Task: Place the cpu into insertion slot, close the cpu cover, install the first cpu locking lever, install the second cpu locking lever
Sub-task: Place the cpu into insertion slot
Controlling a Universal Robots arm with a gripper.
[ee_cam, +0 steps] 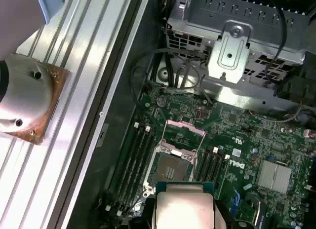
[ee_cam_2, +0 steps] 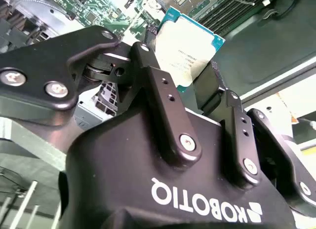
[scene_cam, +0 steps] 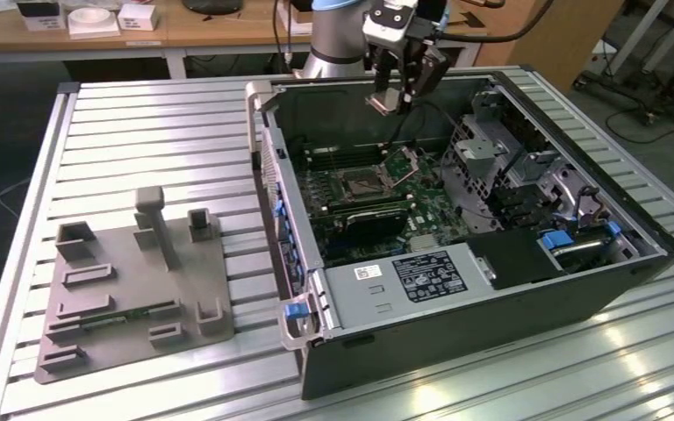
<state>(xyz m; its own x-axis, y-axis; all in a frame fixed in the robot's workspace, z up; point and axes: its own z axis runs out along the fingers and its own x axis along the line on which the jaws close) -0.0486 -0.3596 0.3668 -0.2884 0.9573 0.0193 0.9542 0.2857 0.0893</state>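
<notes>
On a slatted metal table point(scene_cam: 138, 132), a grey moulded fixture point(scene_cam: 126, 289) lies to the exterior view's left of an open computer case point(scene_cam: 431, 324), where the insertion slot point(scene_cam: 353, 187) sits bare, its cpu cover point(scene_cam: 405, 163) tilted up, and the gripper point(scene_cam: 391, 105) hangs above, jaws clamped on the cpu point(ee_cam_2: 190, 44).

cpu point(ee_cam_2: 190, 44) top is pale silver-grey with a teal-green edge – gripper point(ee_cam_2: 180, 56) is black, white lettering on its body. Motherboard point(ee_cam: 237, 135) is green, insertion slot point(ee_cam: 172, 170) dark in the centre with a silver rim, cpu cover point(ee_cam: 183, 133) silvery with a pinkish cast. Case point(scene_cam: 490, 324) is dark grey with blue clips point(scene_cam: 294, 309) – table point(scene_cam: 138, 132) is ribbed silver slats, fixture plate point(scene_cam: 126, 289) plain grey.
</notes>
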